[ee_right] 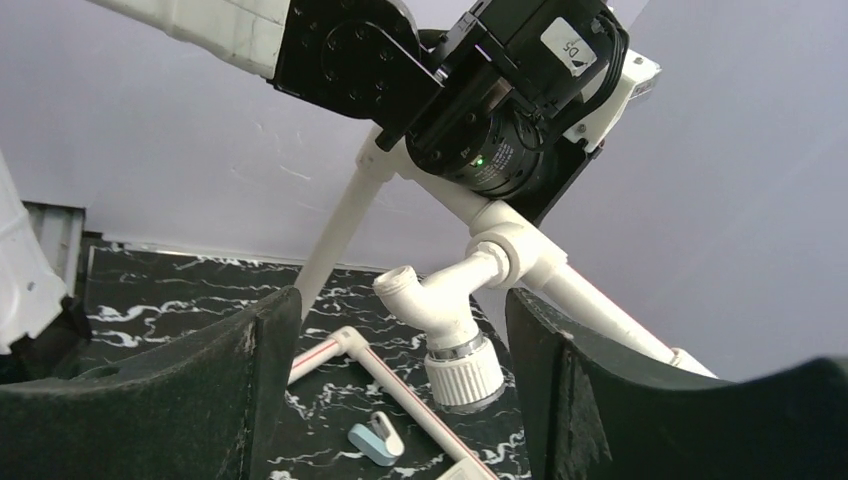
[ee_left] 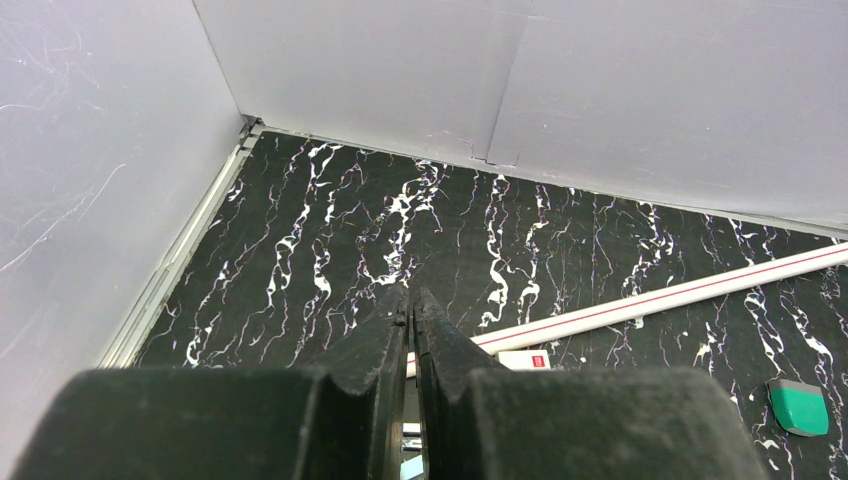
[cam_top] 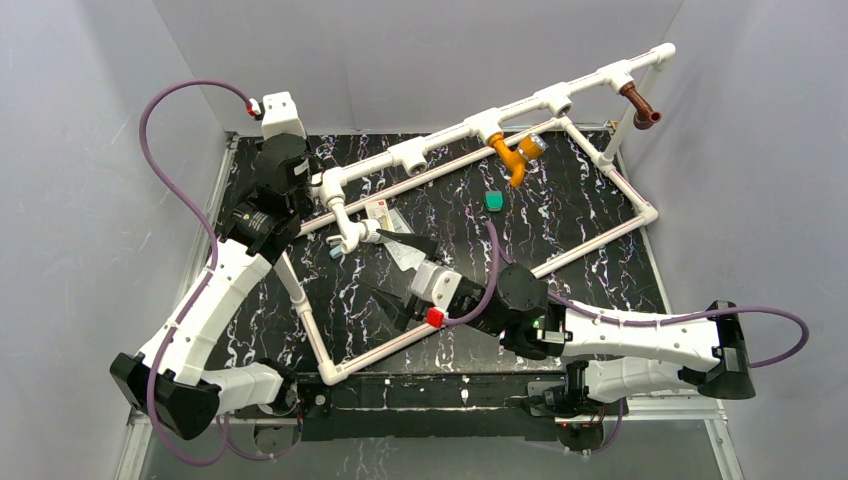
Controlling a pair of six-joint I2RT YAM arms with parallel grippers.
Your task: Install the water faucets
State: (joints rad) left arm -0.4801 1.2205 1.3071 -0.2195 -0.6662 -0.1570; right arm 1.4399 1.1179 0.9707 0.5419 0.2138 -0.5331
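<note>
The white faucet [cam_top: 352,233] hangs from the left end fitting of the white pipe frame [cam_top: 470,125], its ribbed knob [ee_right: 462,372] pointing down. My right gripper [cam_top: 388,275] is open, one finger on each side of the white faucet [ee_right: 450,320] and neither touching it. The orange faucet [cam_top: 514,152] sits in a middle fitting, and the reddish-brown faucet [cam_top: 640,104] in the far right one. My left gripper [cam_top: 305,195] is at the frame's left end, above the white faucet. In the left wrist view its jaws [ee_left: 411,300] are shut, with a sliver of white pipe behind them.
A small teal piece [cam_top: 494,200] lies on the black marbled table [cam_top: 590,200] inside the frame. A small white box with a red mark [cam_top: 382,212] and a pale blue clip [ee_right: 377,438] lie near the white faucet. Grey walls stand close on three sides.
</note>
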